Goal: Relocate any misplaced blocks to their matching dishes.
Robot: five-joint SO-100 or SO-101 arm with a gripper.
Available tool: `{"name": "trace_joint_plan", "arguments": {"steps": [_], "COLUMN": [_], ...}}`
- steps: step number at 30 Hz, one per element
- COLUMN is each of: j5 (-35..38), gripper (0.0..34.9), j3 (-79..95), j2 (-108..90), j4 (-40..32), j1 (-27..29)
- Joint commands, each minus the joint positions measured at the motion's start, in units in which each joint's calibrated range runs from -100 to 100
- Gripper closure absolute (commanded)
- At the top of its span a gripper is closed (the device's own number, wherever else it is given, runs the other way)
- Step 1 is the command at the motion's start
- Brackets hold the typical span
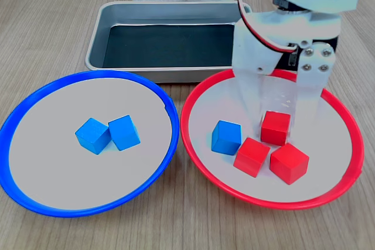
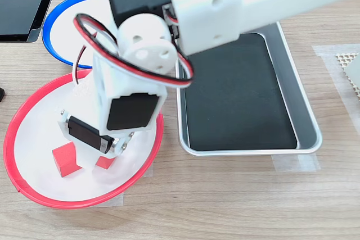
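Pale wood-grain tabletop (image 1: 58, 21) is seen under everything in both exterior views. Nearest in the first exterior view, two round shallow plates with matt grey surfaces are set side by side, almost touching: the blue-rimmed plate (image 1: 166, 99) on the first exterior view's left, the red-rimmed plate (image 1: 343, 118) on its right. Two glossy blue cubes (image 1: 93, 135) (image 1: 124, 132) are lying in the blue-rimmed plate, touching, each turned corner-on to the camera. In the red-rimmed plate one blue cube (image 1: 226, 137) is resting just beside three red cubes (image 1: 252, 156) (image 1: 289, 163) (image 1: 275, 127), with an edge turned toward the camera; being cubes, none has a long axis. The white plastic gripper (image 1: 278, 109) is pointed downward into the red-rimmed plate, its fingers closed on either side of the rear red cube. In the second exterior view the arm hides most of the cubes; two red ones remain visible. Farther back, a rectangular silver metal tray (image 1: 99, 33) with rounded corners and a dark flat bottom is standing just behind the plates
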Motion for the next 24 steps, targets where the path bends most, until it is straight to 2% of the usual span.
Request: {"name": "trace_joint_plan", "arguments": {"steps": [1, 8, 15, 20, 24], "j5": [0.20, 0.15, 0.24, -1.07, -5.62], "gripper": [31.1, 15.6, 15.3, 17.8, 19.5], "j3": [-3.50, -4.22, -1.77, 2.69, 9.07], "j2": [-0.11, 0.06, -6.08, -12.56, -18.45], "j4": [-1.37, -0.47, 0.69, 1.02, 0.44], "j1": [1.11, 1.58, 0.73, 0.26, 0.92]}}
